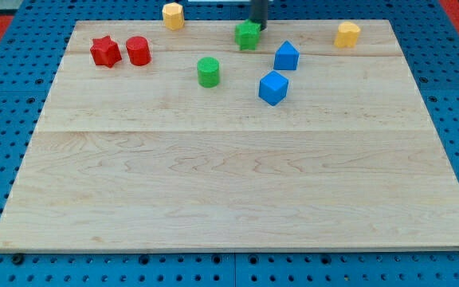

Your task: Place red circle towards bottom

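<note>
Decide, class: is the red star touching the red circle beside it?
No. In the camera view the red star and red circle sit side by side near the view's top left, with a narrow strip of bare table showing between their edges.

Only a short length of the robot's body is seen, at the view's top edge: a straight rod (257, 14), dark grey to black, cut off by the frame so that nothing of the arm above it is shown. The rod is seen as a plain, narrow cylinder with smooth sides, a little lighter along one flank where light is caught. No cables, screws, labels or markings can be made out on it. Its lower end, my tip (258, 28), is seen as blunt and of the same dark colour as the shaft, and no separate cap or joint can be told apart.
</note>
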`<state>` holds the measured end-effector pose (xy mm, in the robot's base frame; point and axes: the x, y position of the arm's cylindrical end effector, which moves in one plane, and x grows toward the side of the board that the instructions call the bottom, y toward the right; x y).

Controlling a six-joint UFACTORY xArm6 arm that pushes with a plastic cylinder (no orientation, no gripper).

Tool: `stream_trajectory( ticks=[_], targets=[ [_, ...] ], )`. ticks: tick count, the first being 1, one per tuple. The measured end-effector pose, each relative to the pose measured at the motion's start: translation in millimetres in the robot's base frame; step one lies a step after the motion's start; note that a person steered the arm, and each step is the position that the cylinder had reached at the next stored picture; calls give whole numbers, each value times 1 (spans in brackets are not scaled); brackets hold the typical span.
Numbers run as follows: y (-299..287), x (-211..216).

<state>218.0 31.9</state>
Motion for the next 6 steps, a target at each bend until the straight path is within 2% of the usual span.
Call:
stream_trajectory(
  ticks=[2,3,4,5,6],
  targets=[
    [-23,92],
    [-48,124],
    [25,79],
    [-17,72],
    [-121,118]
  ],
)
